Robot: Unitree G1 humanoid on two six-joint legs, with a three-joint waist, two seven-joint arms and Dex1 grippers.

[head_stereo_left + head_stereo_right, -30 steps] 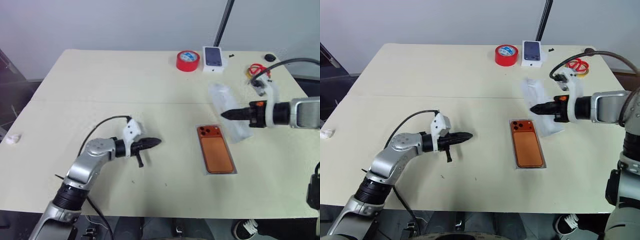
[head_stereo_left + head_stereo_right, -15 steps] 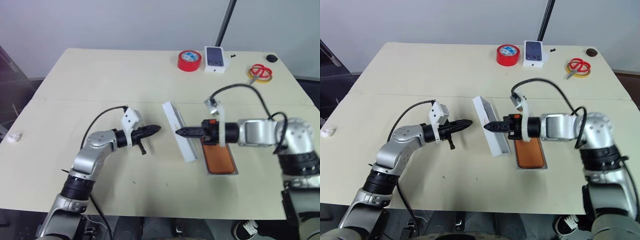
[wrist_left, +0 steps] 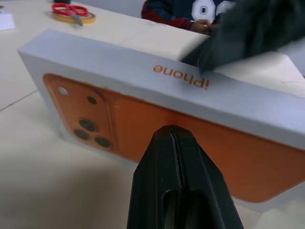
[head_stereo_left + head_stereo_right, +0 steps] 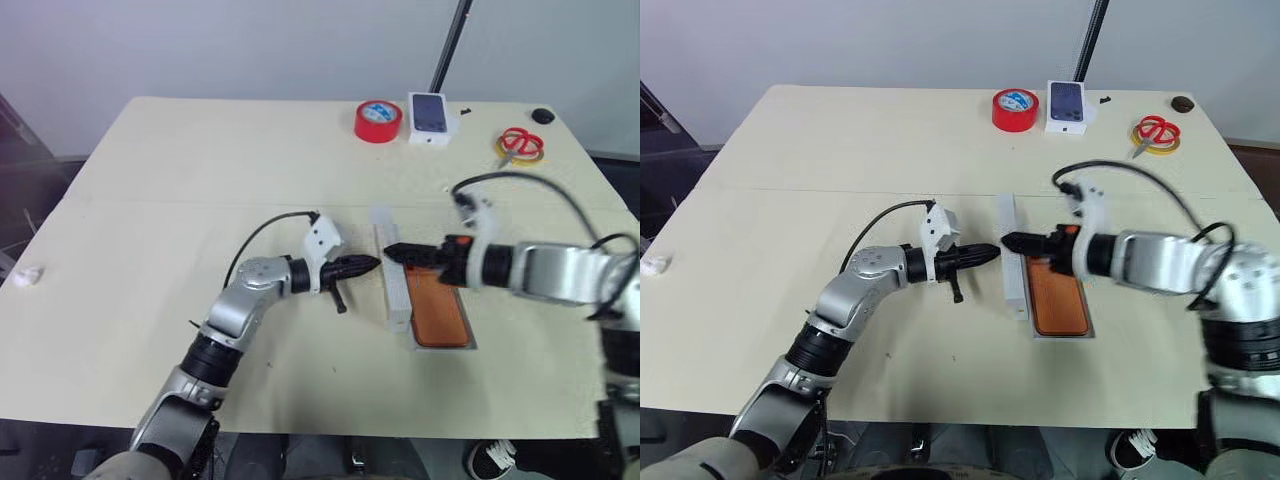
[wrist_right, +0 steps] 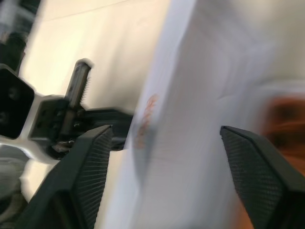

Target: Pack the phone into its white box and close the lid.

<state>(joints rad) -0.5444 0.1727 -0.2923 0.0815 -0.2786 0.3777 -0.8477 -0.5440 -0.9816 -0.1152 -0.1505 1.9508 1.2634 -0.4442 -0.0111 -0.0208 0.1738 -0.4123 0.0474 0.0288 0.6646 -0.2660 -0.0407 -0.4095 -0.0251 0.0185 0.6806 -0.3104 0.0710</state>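
Lid (image 4: 394, 277) of the phone's packaging stands on its long edge at the left side of the white box (image 4: 468, 343), tilted over it. We see the phone (image 4: 436, 312) lying face down in that box, on the table (image 4: 200, 180) right of centre, well clear of the near edge. The lid's printed orange face points towards our left gripper (image 4: 372, 264).

Our left gripper has its fingers pressed together, tip just beside the lid's outer face; in the left wrist view the closed fingers (image 3: 177, 191) point straight at that face. Our right gripper (image 4: 392, 252) reaches in over the phone, and in the right wrist view its fingers (image 5: 86, 167) stand wide apart on either side of the lid, so it is not clamped on it.

Open room: the table's left half and the near strip are bare. At the far edge we note a red tape roll (image 4: 377, 121), a small white box with a phone picture (image 4: 430, 117) and scissors (image 4: 521, 145), all well apart from the work.

Compared with a second ago: the lid was then held up off to the right of the phone, whereas it now stands at the box's left rim. Our left gripper has moved right, up to the lid.
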